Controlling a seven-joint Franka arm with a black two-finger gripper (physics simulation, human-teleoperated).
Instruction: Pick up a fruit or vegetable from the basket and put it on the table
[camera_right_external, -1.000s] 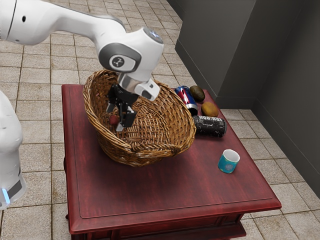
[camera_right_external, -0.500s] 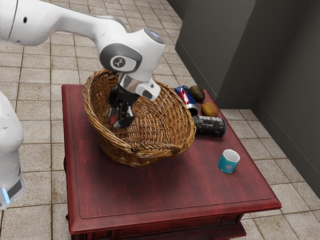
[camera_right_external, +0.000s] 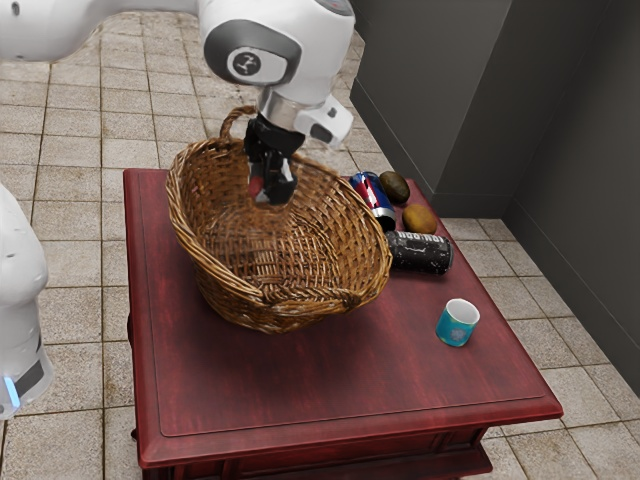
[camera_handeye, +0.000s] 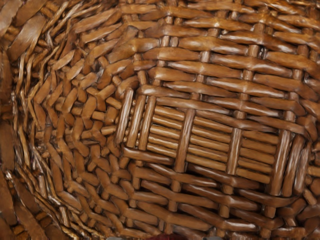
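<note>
The black two-finger gripper (camera_right_external: 264, 192) is closed around a small red fruit or vegetable (camera_right_external: 255, 188); which kind it is, I cannot tell. The gripper hangs, with its fingers pointing down, over the inside of a big brown wicker basket (camera_right_external: 183, 232). This basket stands on the dark red wooden worktop (camera_right_external: 300, 390). Below the gripper, the wrist view shows the woven bottom and wall of the basket.

From the gripper toward the exterior view's right, beyond the basket's rim, there is a blue, red and silver can (camera_right_external: 372, 200). Near this can are a dark brown oval fruit or vegetable (camera_right_external: 394, 187) and a yellow-brown round one (camera_right_external: 420, 219). A black can with pale letters (camera_right_external: 420, 253) lies on its side, just beside the basket. Farther from the gripper, a small teal cup with white inside (camera_right_external: 457, 323) stands upright on the worktop.
</note>
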